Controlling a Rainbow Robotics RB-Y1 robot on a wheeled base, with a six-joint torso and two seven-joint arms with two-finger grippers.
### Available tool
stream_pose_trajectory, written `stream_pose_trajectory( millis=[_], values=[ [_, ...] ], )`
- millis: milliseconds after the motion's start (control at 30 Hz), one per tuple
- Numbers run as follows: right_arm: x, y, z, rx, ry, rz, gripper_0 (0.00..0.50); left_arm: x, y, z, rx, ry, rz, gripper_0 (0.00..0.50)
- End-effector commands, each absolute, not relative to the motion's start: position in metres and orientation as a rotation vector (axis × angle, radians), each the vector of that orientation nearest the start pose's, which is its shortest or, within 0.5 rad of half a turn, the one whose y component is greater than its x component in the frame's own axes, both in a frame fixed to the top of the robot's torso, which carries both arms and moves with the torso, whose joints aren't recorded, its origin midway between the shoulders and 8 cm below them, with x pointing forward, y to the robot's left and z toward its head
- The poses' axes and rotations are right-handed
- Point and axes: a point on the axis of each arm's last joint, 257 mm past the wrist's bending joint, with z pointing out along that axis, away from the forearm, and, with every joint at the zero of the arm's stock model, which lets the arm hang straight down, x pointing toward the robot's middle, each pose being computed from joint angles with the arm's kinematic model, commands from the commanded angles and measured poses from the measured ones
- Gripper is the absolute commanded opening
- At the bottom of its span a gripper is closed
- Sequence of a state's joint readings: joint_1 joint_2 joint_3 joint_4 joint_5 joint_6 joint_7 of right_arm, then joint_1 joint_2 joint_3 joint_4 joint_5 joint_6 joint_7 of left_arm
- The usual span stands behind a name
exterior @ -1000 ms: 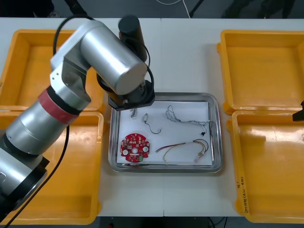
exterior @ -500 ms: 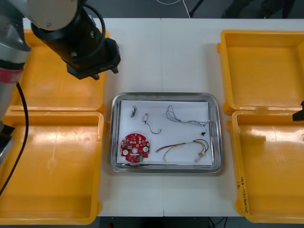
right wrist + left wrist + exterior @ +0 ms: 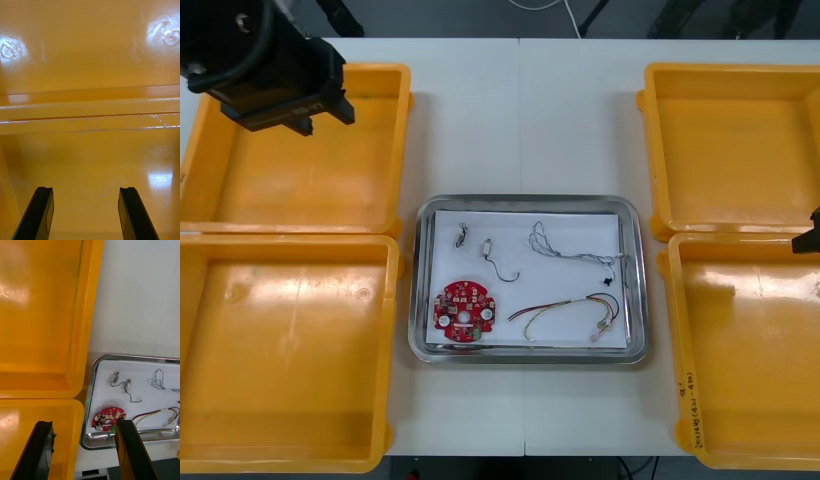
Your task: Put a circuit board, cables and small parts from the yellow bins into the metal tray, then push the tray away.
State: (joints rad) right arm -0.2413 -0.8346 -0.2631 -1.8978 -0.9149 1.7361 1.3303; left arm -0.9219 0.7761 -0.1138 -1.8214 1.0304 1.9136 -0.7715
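The metal tray (image 3: 636,285), white inside, sits mid-table. In it lie a round red circuit board (image 3: 465,309), a black cable (image 3: 502,268) with small metal parts (image 3: 462,236), a twisted blue and white cable (image 3: 572,254) and a red and yellow cable (image 3: 565,309). My left arm (image 3: 270,68) hangs over the far left yellow bin (image 3: 310,180). The left gripper (image 3: 84,453) is open and holds nothing, with the circuit board (image 3: 108,417) and tray (image 3: 88,427) beyond its fingers. At the right edge, my right gripper (image 3: 85,213) is open over a bin floor (image 3: 90,48).
Yellow bins flank the tray: near left (image 3: 280,370), far right (image 3: 730,140) and near right (image 3: 750,370), all bare inside. White table (image 3: 520,120) stretches beyond the tray to the far edge. The right arm's tip (image 3: 810,236) rests between the two right bins.
My left arm has swung up and away from above the tray's far left corner to the far left bin. The things in the tray have stayed put. The right arm has not moved.
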Motion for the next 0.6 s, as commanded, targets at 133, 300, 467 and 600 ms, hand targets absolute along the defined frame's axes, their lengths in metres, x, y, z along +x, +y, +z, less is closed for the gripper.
stream_pose_trajectory(
  millis=[133, 300, 467, 600],
  values=[
    [0.431, -0.385, -0.129, -0.012, 2.610, 0.075, 0.500, 0.466, 0.262, -0.021, 0.008, 2.543, -0.215, 0.476],
    [0.437, -0.359, -0.116, -0.140, 2.609, 0.063, 0.500, 0.453, 0.293, -0.032, 0.031, 2.541, -0.151, 0.477],
    [0.442, -0.327, -0.106, -0.283, 2.604, 0.045, 0.500, 0.438, 0.318, -0.048, 0.036, 2.562, -0.095, 0.477],
    [0.447, -0.293, -0.103, -0.431, 2.590, 0.026, 0.500, 0.423, 0.334, -0.061, 0.014, 2.583, -0.061, 0.477]
  ],
)
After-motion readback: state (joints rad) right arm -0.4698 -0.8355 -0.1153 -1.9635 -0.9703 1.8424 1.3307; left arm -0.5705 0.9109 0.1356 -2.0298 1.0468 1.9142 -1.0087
